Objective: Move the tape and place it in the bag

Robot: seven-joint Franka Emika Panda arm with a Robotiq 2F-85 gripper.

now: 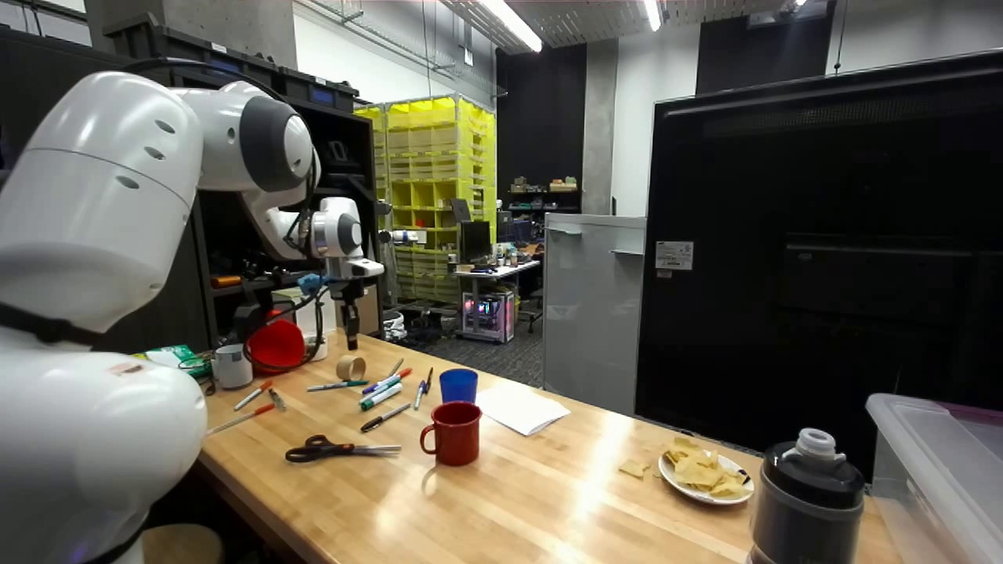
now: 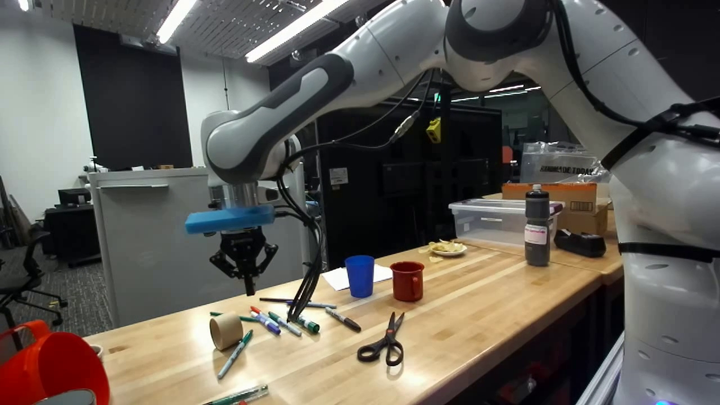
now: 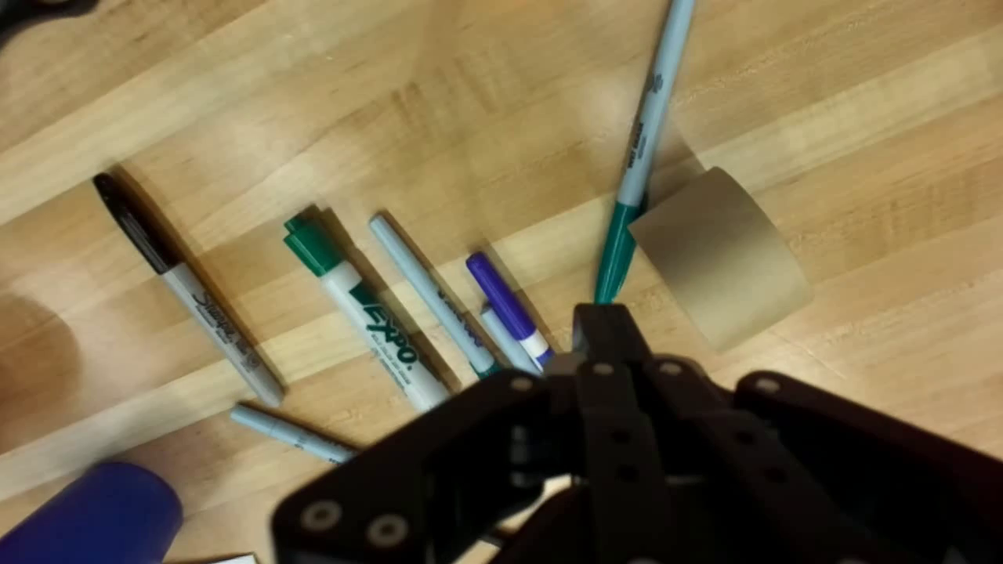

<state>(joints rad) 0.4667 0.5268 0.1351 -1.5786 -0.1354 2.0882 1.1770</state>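
The tape (image 1: 350, 367) is a tan roll standing on its edge on the wooden table; an exterior view shows its hollow core (image 2: 226, 331). Above the table near it hangs my gripper (image 2: 250, 289), fingers together and nothing held. In the wrist view the tape (image 3: 725, 254) lies up and right of the fingertips, apart from my gripper (image 3: 603, 321). A bright red bag (image 1: 276, 345) with a loop handle is at the table's far end, partly crossed by a black cable. It also shows as a red shape (image 2: 62, 365) cut by the frame edge; its opening is not clear.
Several markers (image 3: 368, 329) lie around the tape, one touching or nearly touching it. A white mug (image 1: 233, 366) stands beside the bag. Scissors (image 2: 382, 343), a blue cup (image 2: 360, 275), a red mug (image 2: 408, 280) and a plate of chips (image 1: 705, 474) are farther along.
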